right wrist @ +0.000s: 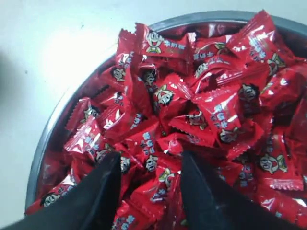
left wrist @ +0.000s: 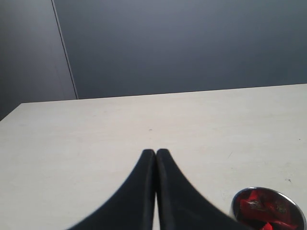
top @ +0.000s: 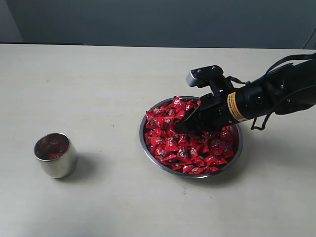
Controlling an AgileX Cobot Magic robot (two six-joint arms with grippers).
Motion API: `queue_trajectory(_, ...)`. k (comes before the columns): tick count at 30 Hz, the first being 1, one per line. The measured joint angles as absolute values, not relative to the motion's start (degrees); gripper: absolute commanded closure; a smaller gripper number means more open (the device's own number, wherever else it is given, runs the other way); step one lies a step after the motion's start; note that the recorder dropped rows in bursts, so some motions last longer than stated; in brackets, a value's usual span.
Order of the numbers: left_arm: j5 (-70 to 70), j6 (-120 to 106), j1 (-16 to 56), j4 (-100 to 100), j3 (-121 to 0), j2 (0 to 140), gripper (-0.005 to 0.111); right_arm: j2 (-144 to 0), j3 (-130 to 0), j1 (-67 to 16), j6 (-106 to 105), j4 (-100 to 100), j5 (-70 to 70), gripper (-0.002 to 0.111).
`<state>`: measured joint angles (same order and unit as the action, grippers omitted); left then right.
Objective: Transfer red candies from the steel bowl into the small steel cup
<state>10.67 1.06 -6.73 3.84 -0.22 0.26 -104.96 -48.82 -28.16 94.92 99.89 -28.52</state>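
A heap of red candies (top: 190, 140) fills the steel bowl (top: 143, 147) right of the table's middle. My right gripper (top: 181, 127) reaches down into the pile from the right. The right wrist view shows this gripper (right wrist: 151, 160) open, its two black fingers spread with candies (right wrist: 163, 184) lying between them, none clamped. The small steel cup (top: 55, 154) stands at the left, with red candy showing inside. My left gripper (left wrist: 156, 152) is shut on nothing above bare table, close to the cup (left wrist: 268, 208). It is out of the exterior view.
The right arm's black forearm (top: 266, 96) with a yellow band slants over the bowl's right rim. Pale tabletop (top: 98, 89) lies between bowl and cup. A dark wall runs behind the table's far edge (top: 158, 47).
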Motion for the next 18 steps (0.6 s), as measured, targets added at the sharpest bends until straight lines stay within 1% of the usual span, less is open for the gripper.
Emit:
queue_trajectory(8, 10.7, 1.1, -6.7, 3.8, -0.2, 0.3, 0.106, -97.1, -48.8, -28.2, 95.0, 99.9, -24.6, 0.068)
queue_trajectory(11, 10.7, 1.1, -6.7, 3.8, -0.2, 0.3, 0.106, -92.6, -48.8, -28.2, 96.0, 99.9, -20.2, 0.068)
queue_trajectory(14, 10.7, 1.1, -6.7, 3.8, -0.2, 0.3, 0.106, -88.1, -48.8, -25.6, 99.5, 99.9, -18.6, 0.068)
queue_trajectory(18, 10.7, 1.1, -6.7, 3.8, -0.2, 0.3, 0.106, -87.0, -48.8, -22.4, 101.1, 99.9, -18.7, 0.068)
